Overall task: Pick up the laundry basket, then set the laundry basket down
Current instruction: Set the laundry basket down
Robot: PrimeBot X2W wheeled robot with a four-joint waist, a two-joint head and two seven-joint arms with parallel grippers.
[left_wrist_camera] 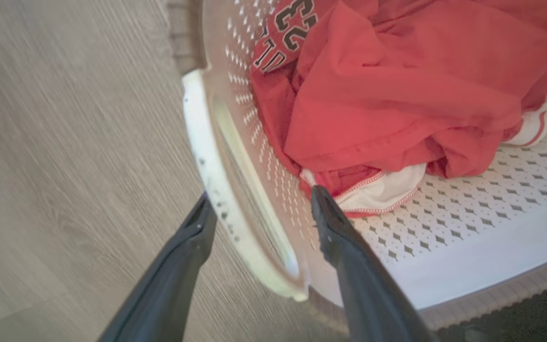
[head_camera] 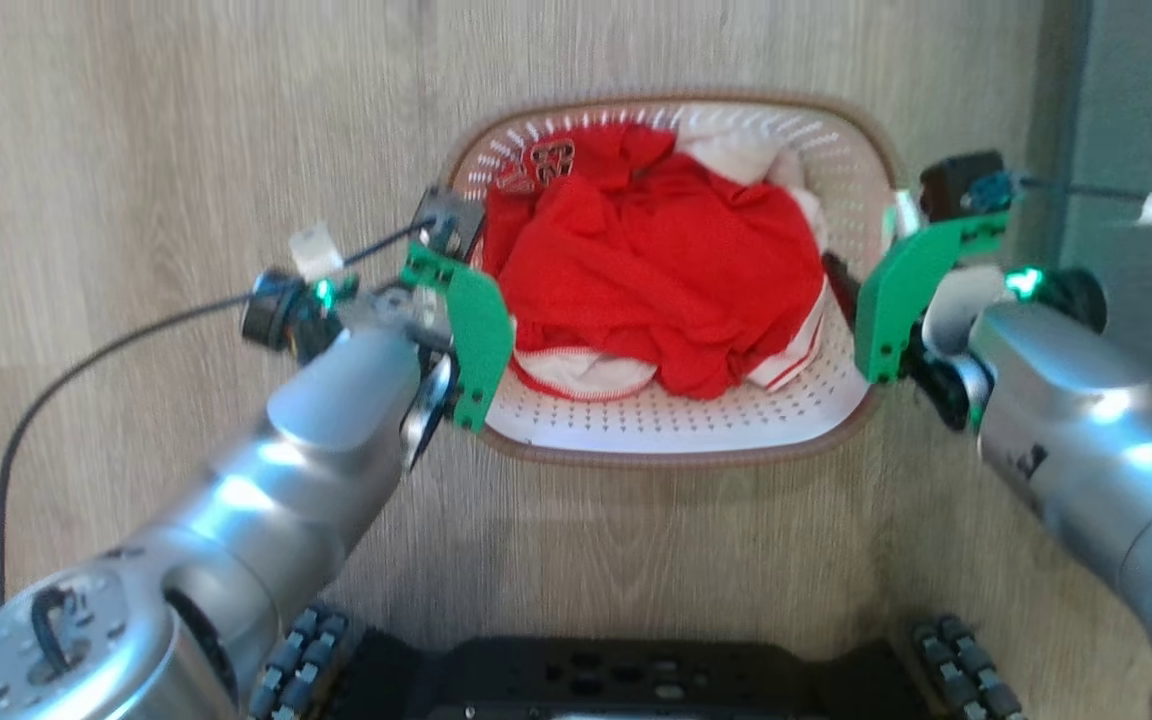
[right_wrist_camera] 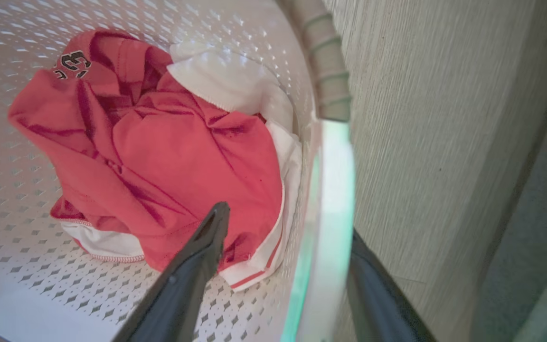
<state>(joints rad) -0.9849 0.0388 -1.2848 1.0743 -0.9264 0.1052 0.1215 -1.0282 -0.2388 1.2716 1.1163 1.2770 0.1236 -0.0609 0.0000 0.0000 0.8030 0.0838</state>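
The laundry basket (head_camera: 686, 430), cream with perforated walls and a brown rim, sits in the middle of the head view over a wood floor and holds crumpled red and white clothes (head_camera: 656, 250). My left gripper (head_camera: 481, 310) is at its left handle. In the left wrist view that gripper (left_wrist_camera: 259, 197) straddles the white handle (left_wrist_camera: 216, 190), one finger outside and one inside the basket (left_wrist_camera: 444, 247), not closed on it. My right gripper (head_camera: 871, 300) is at the right handle. In the right wrist view it (right_wrist_camera: 285, 223) spans the white handle (right_wrist_camera: 330, 199), whose edge hides the outer fingertip.
Pale wood floor (head_camera: 136, 150) lies all around the basket. A grey panel (head_camera: 1136, 100) runs along the far right, close to my right arm. My dark base (head_camera: 636, 680) is just below the basket. A black cable (head_camera: 86, 360) trails from the left wrist.
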